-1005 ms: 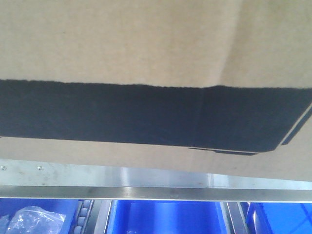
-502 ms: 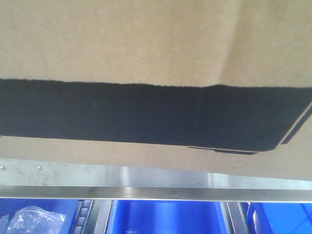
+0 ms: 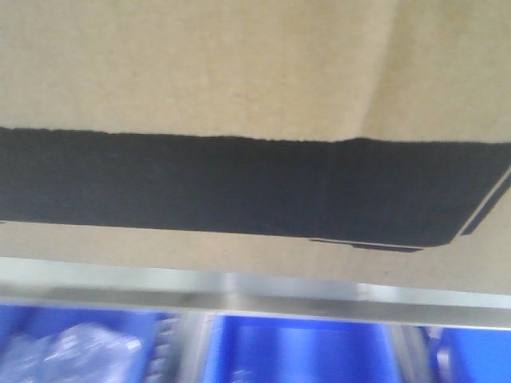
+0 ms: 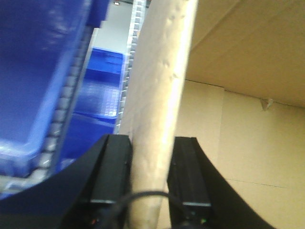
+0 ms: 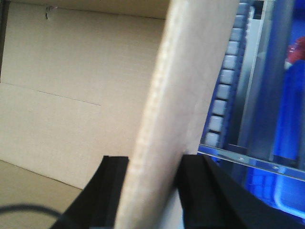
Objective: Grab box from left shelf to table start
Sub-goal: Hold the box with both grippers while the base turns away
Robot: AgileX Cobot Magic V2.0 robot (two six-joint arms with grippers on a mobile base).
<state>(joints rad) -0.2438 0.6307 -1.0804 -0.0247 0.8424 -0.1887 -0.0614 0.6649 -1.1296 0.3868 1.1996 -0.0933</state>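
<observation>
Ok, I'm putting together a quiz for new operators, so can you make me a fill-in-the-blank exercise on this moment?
1. The printed panel across the box is ____.
2. Under the shelf rail, the plastic bins are ____.
3. The left arm's fingers and the right arm's fingers each pinch a box wall made of ____.

Missing words: black; blue; cardboard.
</observation>
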